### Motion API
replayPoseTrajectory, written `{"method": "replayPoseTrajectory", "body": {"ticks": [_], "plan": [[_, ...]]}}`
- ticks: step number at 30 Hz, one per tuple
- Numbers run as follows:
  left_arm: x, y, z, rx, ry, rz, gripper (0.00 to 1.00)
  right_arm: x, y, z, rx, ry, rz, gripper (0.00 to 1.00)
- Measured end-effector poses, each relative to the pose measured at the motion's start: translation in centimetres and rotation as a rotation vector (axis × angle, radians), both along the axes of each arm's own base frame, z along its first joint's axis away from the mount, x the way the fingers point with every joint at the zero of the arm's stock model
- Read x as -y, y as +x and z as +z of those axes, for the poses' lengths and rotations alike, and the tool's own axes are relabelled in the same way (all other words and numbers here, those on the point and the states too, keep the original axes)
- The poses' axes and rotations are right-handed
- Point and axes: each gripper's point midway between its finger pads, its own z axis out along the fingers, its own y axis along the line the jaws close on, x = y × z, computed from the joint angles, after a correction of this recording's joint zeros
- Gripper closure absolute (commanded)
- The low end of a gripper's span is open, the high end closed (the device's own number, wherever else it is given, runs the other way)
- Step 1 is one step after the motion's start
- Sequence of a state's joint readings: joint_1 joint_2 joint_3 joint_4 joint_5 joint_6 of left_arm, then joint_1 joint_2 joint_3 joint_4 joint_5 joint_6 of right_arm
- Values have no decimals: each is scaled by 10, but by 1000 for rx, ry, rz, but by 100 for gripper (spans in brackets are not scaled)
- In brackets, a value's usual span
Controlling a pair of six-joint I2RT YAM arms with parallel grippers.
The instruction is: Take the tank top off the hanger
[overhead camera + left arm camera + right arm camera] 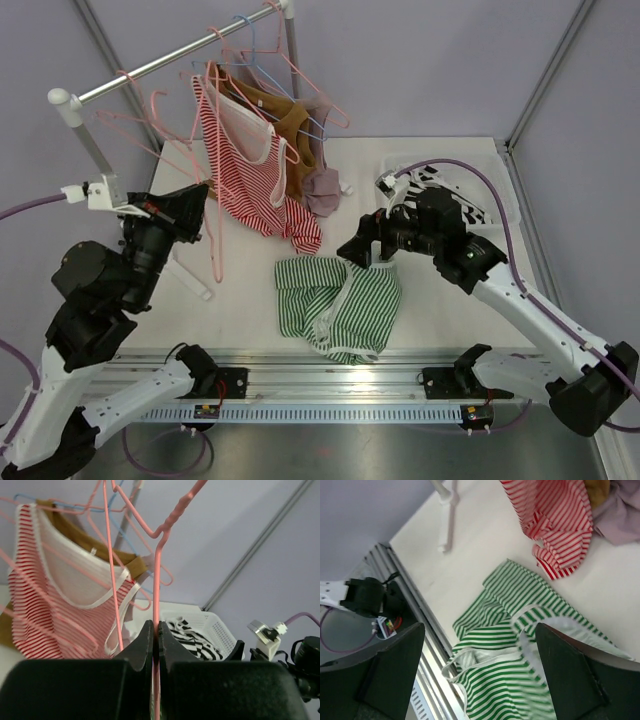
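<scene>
**Obs.**
- L gripper [155,630] is clenched on the wire of a pink hanger [158,575]. The jaws are pinched tight and the wire runs up between them. In the top view no cloth shows on that hanger.
- R gripper [360,246] is released, w/ its fingers [385,680] spread wide. It is over the green-striped tank top [345,300]; can't tell if it touches.
- The green top lies crumpled on the table [245,300], between the two arms and well apart from the rail [150,68]. No wire is visible in it.
- The red-striped tank top [240,170] hangs on the rail, just beside the held hanger.

**Judgement.** The green top looks off its hanger already, so the step in hand is prob. clearing away.

**How to do it well.**
- R should be well up before it moves across, so a finger doesn't hook a strap and drag the cloth.
- Keep the L grip firm and swing the hanger away from the red top, since the hook could snag its neckline.
- If red is next, steady its hanger w/ L, take one strap w/ R and slide it sideways over the hanger shoulder.
- Don't haul down on the hem. The rack looks light and may tip.

**Writing/labels.**
- None legible.
- There is a small white tag [93,552] at the red top's neckline, too small to read.
- The white basket [220,630] holds b/w striped cloth and shows no marking.
</scene>
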State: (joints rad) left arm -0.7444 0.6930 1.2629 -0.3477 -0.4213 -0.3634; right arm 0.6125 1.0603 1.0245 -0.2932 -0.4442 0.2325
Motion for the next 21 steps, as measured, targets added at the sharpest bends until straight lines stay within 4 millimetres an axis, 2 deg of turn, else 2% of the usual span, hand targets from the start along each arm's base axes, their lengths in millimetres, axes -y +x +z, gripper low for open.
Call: {"method": "replayPoseTrajectory", "body": {"ticks": [3, 6, 12, 17, 21], "plan": [[-27, -18, -12, -54, -4, 46, 100, 0, 13, -22, -36, -51, -62, 1], [-47, -31, -23, -113, 0, 84, 100, 5, 26, -24, -23, -66, -140, 0], [-68, -53, -28, -162, 2, 95, 100, 6, 44, -36, -45, -86, -212, 1], [-83, -56, -34, -206, 27, 155, 100, 6, 47, -40, -61, -91, -230, 0], [-79, -41, -24, -227, 44, 201, 100, 5, 47, -40, -66, -83, -233, 0]]}}
